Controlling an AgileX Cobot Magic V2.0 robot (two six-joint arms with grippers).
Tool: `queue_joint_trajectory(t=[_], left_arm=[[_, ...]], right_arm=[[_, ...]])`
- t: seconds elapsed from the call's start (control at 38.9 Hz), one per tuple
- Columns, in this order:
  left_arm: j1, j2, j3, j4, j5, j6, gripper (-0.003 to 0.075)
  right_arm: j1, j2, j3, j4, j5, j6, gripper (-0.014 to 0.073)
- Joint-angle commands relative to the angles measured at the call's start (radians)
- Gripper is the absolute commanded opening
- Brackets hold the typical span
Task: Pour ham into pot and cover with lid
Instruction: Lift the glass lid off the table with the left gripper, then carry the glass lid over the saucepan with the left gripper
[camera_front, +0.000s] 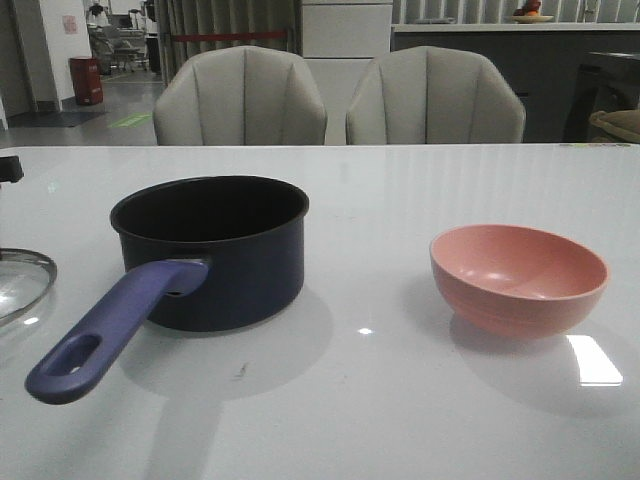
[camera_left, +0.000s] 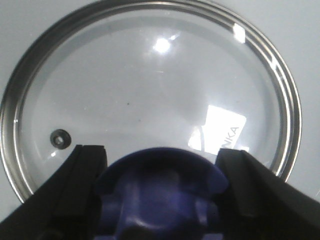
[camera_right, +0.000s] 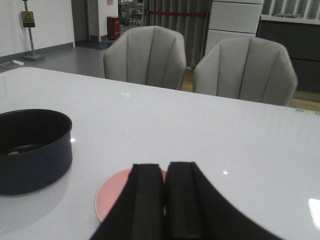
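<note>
2 grippers: left gripper (camera_left: 162, 200) straddles the blue knob (camera_left: 162, 192) of the glass lid (camera_left: 150, 85) at far left, contact unclear; right gripper (camera_right: 165, 200) clenched, empty, on the near side of the pink bowl (camera_front: 518, 277). Navy pot (camera_front: 210, 250) sits left-center, handle (camera_front: 110, 335) pointing near-left. Ham (camera_right: 14, 152) barely visible inside pot.

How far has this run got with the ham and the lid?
Pouring looks done: the pink bowl stands upright and looks empty, and something small lies inside the pot. In hand: the left gripper straddles the blue knob of the lid, which lies on the table. Left: covering the pot; the right gripper is shut, idle.
</note>
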Motion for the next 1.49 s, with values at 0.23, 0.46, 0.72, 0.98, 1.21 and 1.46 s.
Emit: queue_joint_trajectory(t=[0.23,0.46,0.72,0.98,1.21,1.46], left_arm=[[-0.01,-0.104,-0.129,-0.005,0.049,0.028,0.0256],[-0.07,-0.111,-0.247,-0.002,0.108,0.06,0.0256],[-0.158,-0.111,-0.429,0.0,0.172,0.087,0.0256],[-0.291,-0.111,-0.49,0.0,0.172,0.087,0.0256],[-0.419,-0.111,-0.49,0.0,0.172,0.111,0.0256],[-0.507,-0.083,-0.49,0.0,0.172,0.136,0.0256]], right_arm=[[0.001,0.005,-0.022,0.018,0.018,-0.008,0.0148],[0.001,0.005,-0.022,0.018,0.018,-0.008,0.0148],[0.001,0.005,-0.022,0.018,0.018,-0.008,0.0148],[0.001,0.005,-0.022,0.018,0.018,-0.008,0.0148],[0.001,0.005,-0.022,0.018,0.018,-0.008,0.0148],[0.001,0.005,-0.022,0.018,0.018,-0.008,0.0148]])
